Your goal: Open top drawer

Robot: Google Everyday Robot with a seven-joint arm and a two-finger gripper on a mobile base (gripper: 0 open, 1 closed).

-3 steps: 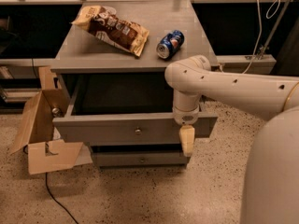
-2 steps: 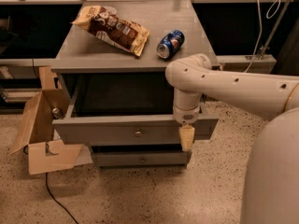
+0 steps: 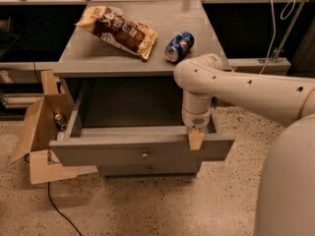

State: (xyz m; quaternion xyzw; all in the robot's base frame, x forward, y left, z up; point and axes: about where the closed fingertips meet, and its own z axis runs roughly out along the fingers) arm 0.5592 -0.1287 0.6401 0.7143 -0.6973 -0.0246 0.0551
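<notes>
The top drawer (image 3: 113, 153) of the grey cabinet stands pulled well out, its inside bare. Its flat front panel has a small round metal knob (image 3: 144, 155) at the centre. My gripper (image 3: 196, 139) hangs from the white arm (image 3: 246, 90) that comes in from the right. It sits at the top edge of the drawer front, to the right of the knob, its tan tip lying over the panel. A narrower lower drawer front (image 3: 150, 169) with its own knob shows just below.
A crisp bag (image 3: 118, 29) and a blue soda can (image 3: 179, 45) lie on the cabinet top (image 3: 78, 58). An open cardboard box (image 3: 39, 136) with a can in it stands at the left. A black cable (image 3: 59, 208) runs over the floor. My white body (image 3: 288, 186) fills the right.
The top drawer has slid further out towards the camera. The gripper has stayed at the drawer front's top edge and shifted only slightly.
</notes>
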